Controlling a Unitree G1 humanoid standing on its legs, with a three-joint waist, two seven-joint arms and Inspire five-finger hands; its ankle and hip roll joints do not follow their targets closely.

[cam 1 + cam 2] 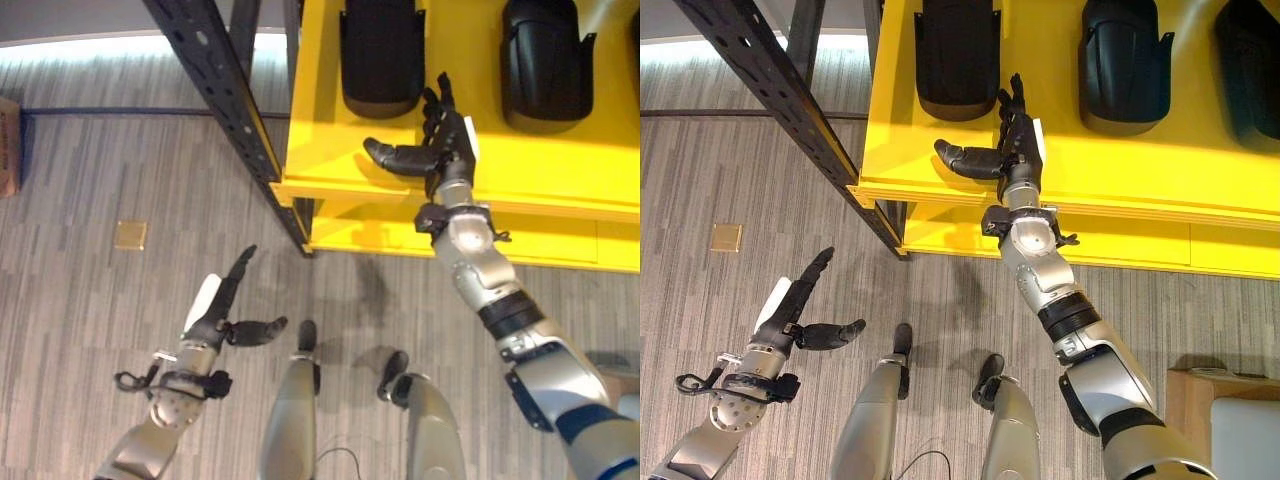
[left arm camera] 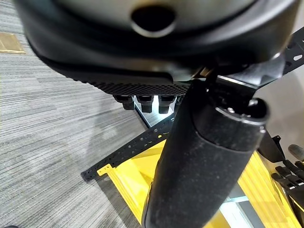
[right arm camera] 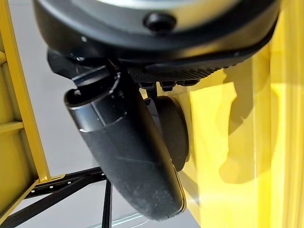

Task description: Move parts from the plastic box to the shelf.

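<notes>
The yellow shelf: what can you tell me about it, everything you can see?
The yellow shelf is a glossy, flat board, apparently painted metal, with a second yellow level beneath. A black perforated steel brace runs slantwise past its corner. Three black moulded parts lie in a row on it. The robot's right hand is over its front edge, open, beside the leftmost part.

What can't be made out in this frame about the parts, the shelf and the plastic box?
- Black moulded plastic parts on the yellow metal shelf: their far ends are cut off by the head views' top edge.
- The rightmost black part: cut by the right eye view's right edge.
- Pale box corner: mostly outside the right eye view, contents unseen.
- Right hand, open above the shelf: its bulk partly hides the nearest part in the right wrist view.
- Left hand: open, empty.
</notes>
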